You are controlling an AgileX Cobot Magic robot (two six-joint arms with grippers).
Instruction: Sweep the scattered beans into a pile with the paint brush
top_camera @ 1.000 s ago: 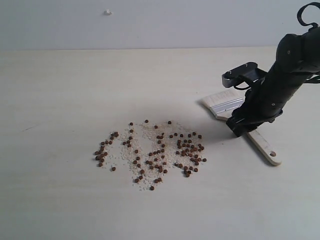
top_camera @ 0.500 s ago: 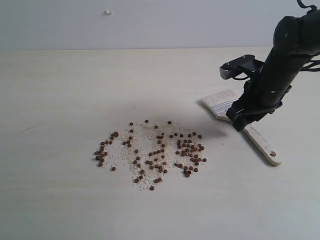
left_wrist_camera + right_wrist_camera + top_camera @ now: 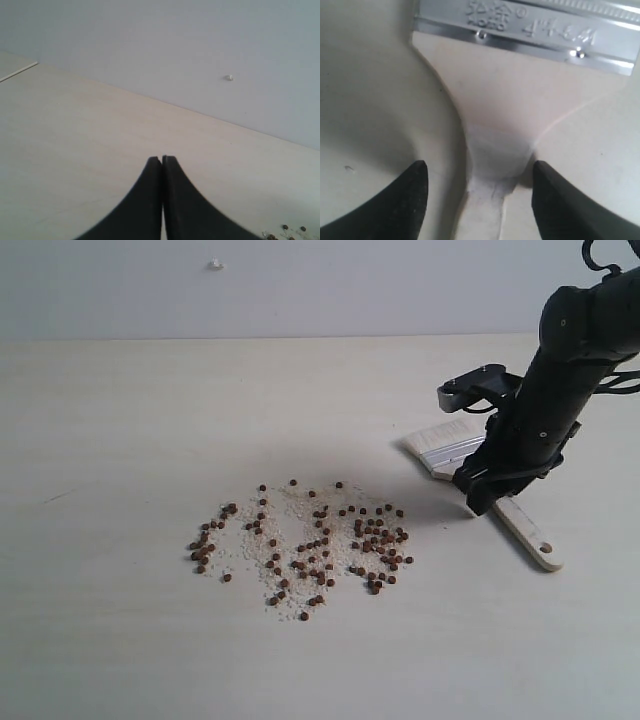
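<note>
My right gripper (image 3: 478, 502) comes down at a slant from upper right, tips pointing at the table (image 3: 150, 420). Its jaws are spread wide, straddling the narrow neck of the paint brush (image 3: 522, 524) just behind the ferrule, not pinching it. Can't tell if the tips touch wood. The brush lies flat, right of the beans (image 3: 310, 545) and apart from them; these are scattered mid-table among whitish grains. My left gripper (image 3: 161, 160) has fingers pressed together, holding nothing, well above bare table.
</note>
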